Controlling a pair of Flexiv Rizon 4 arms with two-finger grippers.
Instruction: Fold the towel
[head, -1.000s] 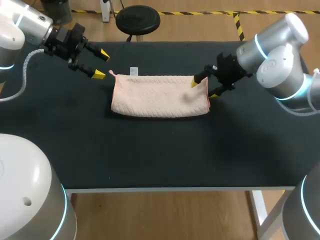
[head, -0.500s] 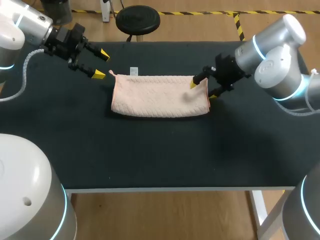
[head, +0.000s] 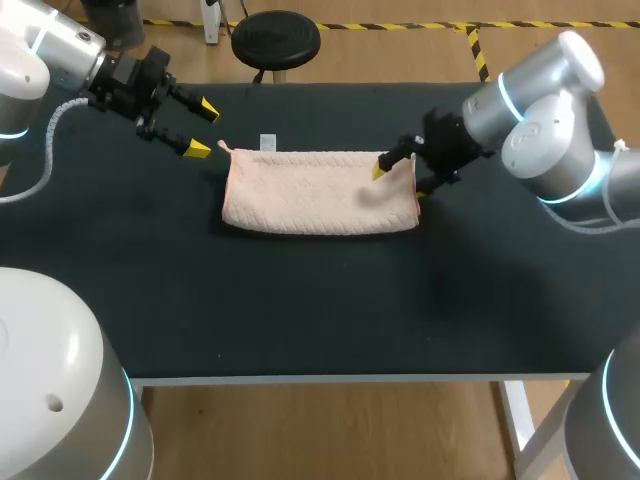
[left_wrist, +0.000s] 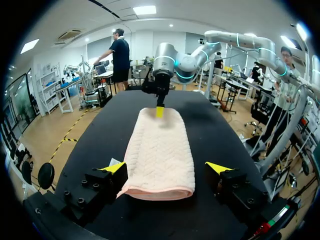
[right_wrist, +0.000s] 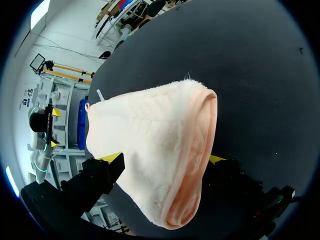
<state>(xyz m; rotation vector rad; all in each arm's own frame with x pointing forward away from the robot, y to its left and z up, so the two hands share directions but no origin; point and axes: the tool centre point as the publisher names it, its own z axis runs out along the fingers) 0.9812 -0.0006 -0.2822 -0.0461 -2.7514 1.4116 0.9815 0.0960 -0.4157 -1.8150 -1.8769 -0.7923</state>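
Observation:
A pink towel (head: 320, 192) lies folded into a long strip in the middle of the black table. My right gripper (head: 401, 180) is open at the towel's right end, one yellow tip over the cloth and the other just past its edge. In the right wrist view that folded end (right_wrist: 165, 145) sits between the open fingers (right_wrist: 113, 159), which do not pinch it. My left gripper (head: 199, 128) is open just off the towel's far left corner, raised well above the table. In the left wrist view the towel (left_wrist: 160, 150) stretches away ahead of the left gripper (left_wrist: 166, 168) toward my right gripper (left_wrist: 159, 111).
A small white tag (head: 267, 142) sticks out from the towel's far edge, and a loop (head: 222, 147) from its far left corner. Bare black table (head: 300, 300) spreads in front of the towel to the near edge.
My right gripper has shifted slightly left, further over the towel's right end. The left arm and the towel have stayed where they were.

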